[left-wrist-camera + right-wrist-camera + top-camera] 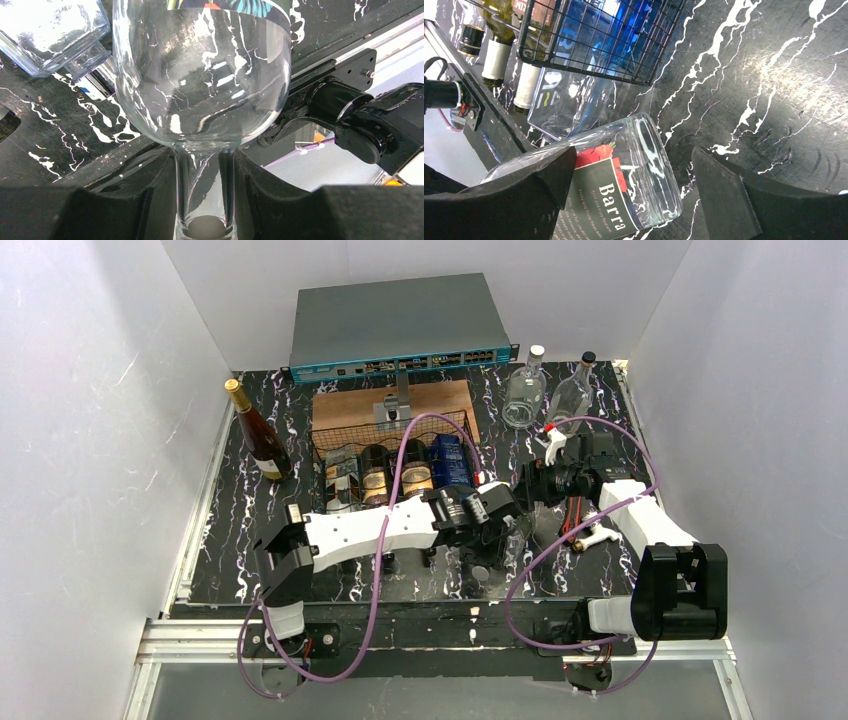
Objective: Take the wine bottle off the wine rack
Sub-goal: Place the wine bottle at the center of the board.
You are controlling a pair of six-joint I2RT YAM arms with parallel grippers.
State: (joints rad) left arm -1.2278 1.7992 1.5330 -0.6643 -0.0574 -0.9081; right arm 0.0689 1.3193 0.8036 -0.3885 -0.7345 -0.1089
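A clear glass wine bottle [200,75] with a dark "Barra" label [609,200] lies tilted over the black marbled table, just right of the black wire wine rack [392,445]. My left gripper [205,167] is shut on its narrow neck, with fingers [150,195] on both sides. My right gripper [634,160] is open around the bottle's body near its base; its left finger overlaps the label and its right finger stands apart. The rack [599,40] holds several bottles, among them a blue one. In the top view the arms mostly hide the clear bottle.
A dark wine bottle [262,440] stands at the left. Two clear bottles [524,390] [572,390] stand at the back right. A wooden board [390,400] and a grey switch box [400,325] lie behind the rack. A square clear bottle [569,105] sticks out of the rack's front.
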